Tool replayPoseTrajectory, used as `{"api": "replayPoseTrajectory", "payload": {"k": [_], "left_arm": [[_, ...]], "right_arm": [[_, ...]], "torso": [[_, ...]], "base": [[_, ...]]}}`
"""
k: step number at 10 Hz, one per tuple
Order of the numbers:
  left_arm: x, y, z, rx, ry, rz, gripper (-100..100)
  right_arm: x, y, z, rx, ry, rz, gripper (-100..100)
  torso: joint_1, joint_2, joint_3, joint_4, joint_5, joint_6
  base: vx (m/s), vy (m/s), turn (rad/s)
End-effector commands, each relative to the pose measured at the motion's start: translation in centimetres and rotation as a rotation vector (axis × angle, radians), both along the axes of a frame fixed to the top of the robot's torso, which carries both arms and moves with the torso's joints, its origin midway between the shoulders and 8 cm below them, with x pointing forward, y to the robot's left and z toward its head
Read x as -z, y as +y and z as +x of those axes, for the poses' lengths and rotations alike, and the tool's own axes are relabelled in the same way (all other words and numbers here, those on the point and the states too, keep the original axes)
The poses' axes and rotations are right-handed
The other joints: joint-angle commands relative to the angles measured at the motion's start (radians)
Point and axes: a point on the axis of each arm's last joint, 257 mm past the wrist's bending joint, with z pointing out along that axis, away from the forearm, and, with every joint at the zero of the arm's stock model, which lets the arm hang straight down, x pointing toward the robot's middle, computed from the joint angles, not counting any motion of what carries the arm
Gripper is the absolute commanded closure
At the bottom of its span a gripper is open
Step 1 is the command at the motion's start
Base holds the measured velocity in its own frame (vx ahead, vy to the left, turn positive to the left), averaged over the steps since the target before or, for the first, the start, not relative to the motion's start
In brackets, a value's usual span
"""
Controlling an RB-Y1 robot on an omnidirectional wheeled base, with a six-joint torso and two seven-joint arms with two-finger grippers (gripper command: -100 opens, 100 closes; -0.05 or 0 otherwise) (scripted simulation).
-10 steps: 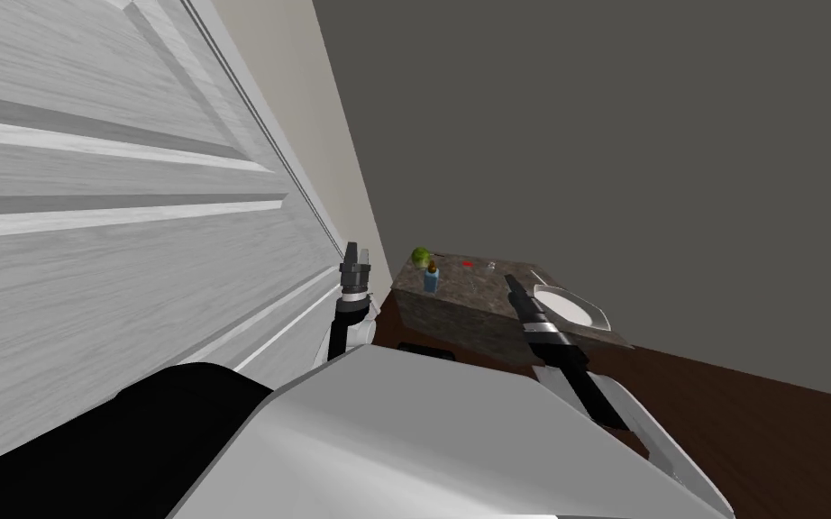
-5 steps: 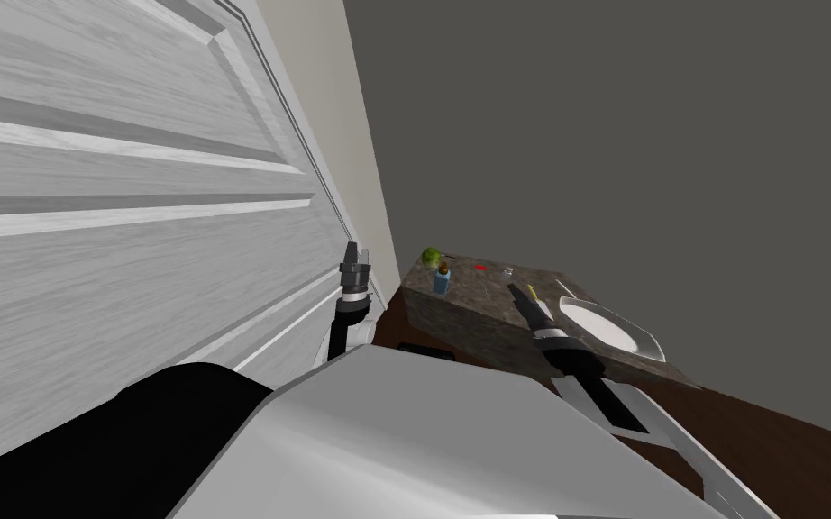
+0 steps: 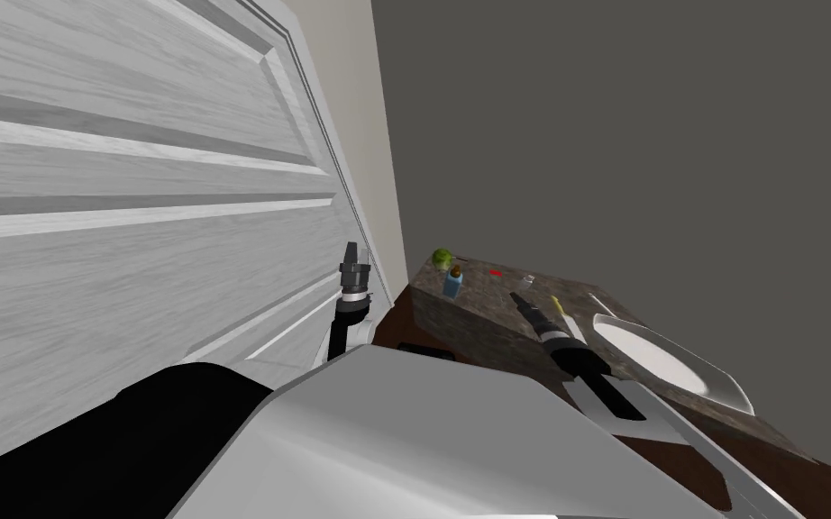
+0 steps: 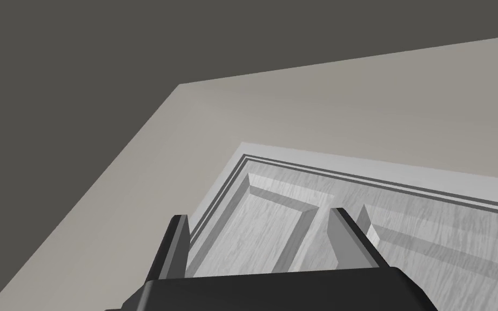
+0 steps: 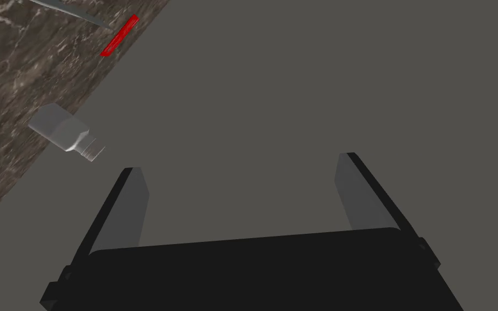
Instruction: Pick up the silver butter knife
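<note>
Right claw point(image 5: 240, 164): open, fingers spread, nothing between them, poised above the dark marbled tabletop point(image 5: 10, 81). Silver butter knife point(image 5: 75, 13) lies flat on the tabletop, tip just beside a red strip point(image 5: 119, 35), well apart from the claw. A small grey bottle point(image 5: 64, 132) sits between them. Left claw point(image 4: 258, 216): open, raised beside a white panelled door point(image 4: 431, 243).

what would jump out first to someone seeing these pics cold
The big white panelled door looms at my left, the left gripper open beside it. Ahead to the right, a dark marbled counter carries a white plate, a green ball and a blue bottle, with the open right gripper pointing across it.
</note>
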Motion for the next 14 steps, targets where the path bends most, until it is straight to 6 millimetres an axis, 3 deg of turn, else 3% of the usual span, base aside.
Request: {"api": "replayPoseTrajectory", "payload": {"k": [1, 4, 5, 9, 10, 14], "left_arm": [[0.0, 0.0, 0.0, 0.0, 0.0, 0.0, 0], [0.0, 0.0, 0.0, 0.0, 0.0, 0.0, 0], [0.0, 0.0, 0.0, 0.0, 0.0, 0.0, 0], [0.0, 0.0, 0.0, 0.0, 0.0, 0.0, 0], [0.0, 0.0, 0.0, 0.0, 0.0, 0.0, 0], [0.0, 0.0, 0.0, 0.0, 0.0, 0.0, 0]], "right_arm": [[2.5, -2.3, -1.0, 0.032, 0.085, -0.047, -100], [5.0, -5.7, -2.1, 0.07, 0.182, -0.104, -100], [4.9, -5.7, -2.0, 0.067, 0.183, -0.109, -100], [8.7, -12.6, -4.7, 0.147, 0.362, -0.218, -100], [8.7, -12.8, -4.8, 0.149, 0.366, -0.224, -100], [11.0, -19.5, -8.4, 0.234, 0.525, -0.321, -100]], "torso": [[0.0, 0.0, 0.0, 0.0, 0.0, 0.0], [0.0, 0.0, 0.0, 0.0, 0.0, 0.001], [-0.001, 0.0, 0.0, 0.0, 0.0, 0.0], [0.0, -0.001, 0.0, 0.0, 0.0, 0.0], [0.0, -0.001, 0.0, 0.0, 0.0, 0.001], [0.0, -0.001, 0.0, 0.0, 0.0, 0.001]], "base": [[0.032, 0.04, 0.28], [0.027, 0.034, 0.171], [0.018, 0.021, 0.092], [0.036, 0.035, 0.234], [0.034, 0.024, 0.067], [0.04, 0.033, 0.202]]}}
